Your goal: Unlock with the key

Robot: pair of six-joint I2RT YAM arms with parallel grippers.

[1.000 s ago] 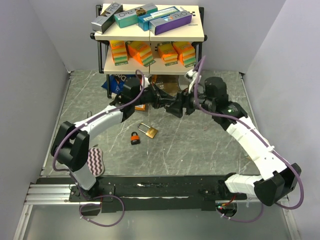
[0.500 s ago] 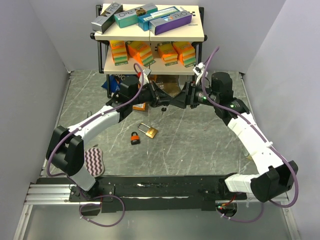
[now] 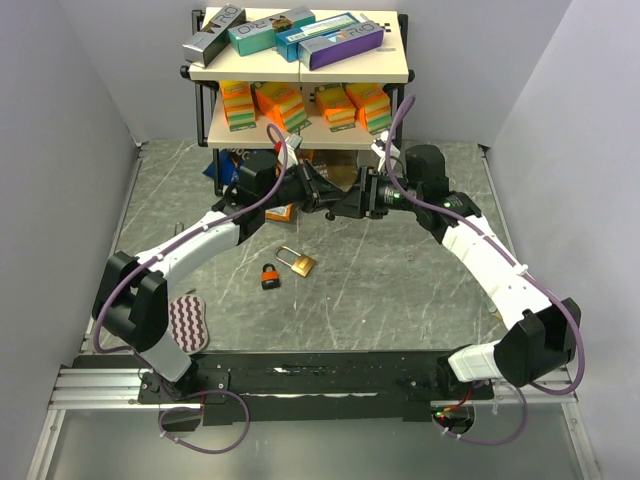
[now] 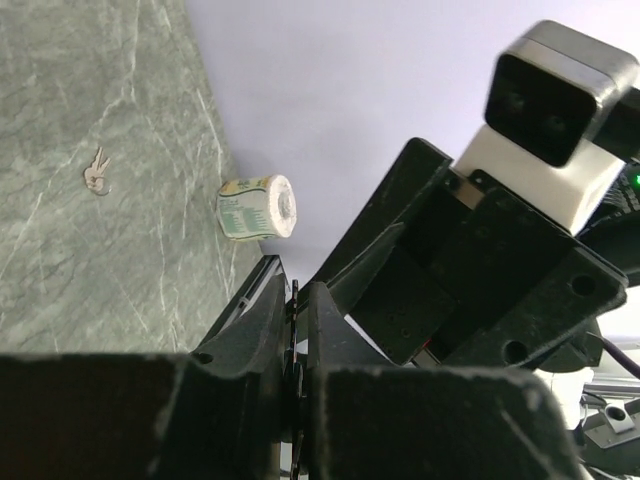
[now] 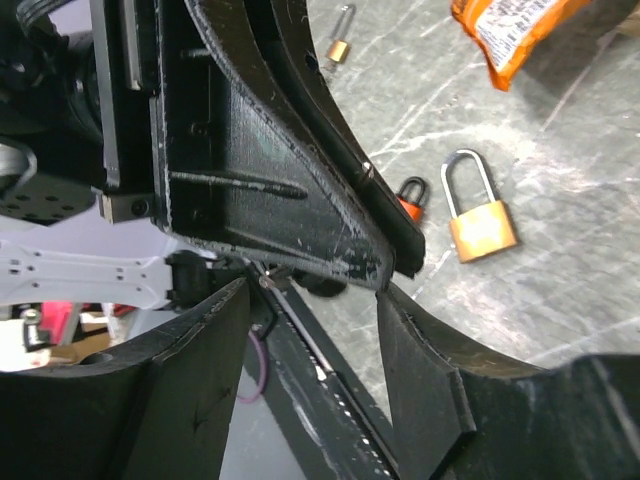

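Observation:
My left gripper [image 3: 322, 195] is raised above the table and shut on a thin dark key [image 4: 294, 298], seen edge-on between its fingers in the left wrist view. My right gripper [image 3: 352, 200] is open and faces it, its fingers [image 5: 420, 370] on either side of the left gripper's tip [image 5: 312, 300]. A brass padlock [image 3: 298, 262] and a small orange-and-black padlock [image 3: 271, 277] lie on the table below. Both show in the right wrist view, the brass one [image 5: 481, 222] and the orange one [image 5: 410, 197].
A two-tier shelf [image 3: 300, 70] with boxes and sponges stands at the back. An orange packet [image 3: 281, 213] and a blue bag [image 3: 228, 165] lie below it. A patterned pad [image 3: 190, 322] is at the front left. Spare keys [image 4: 96, 175], a paper roll [image 4: 258, 207] and another small padlock [image 5: 341, 40] lie on the table.
My left gripper rose a little and my right gripper came down a little. My right gripper then moved left, closing in on the left gripper's tip. The padlocks have not moved.

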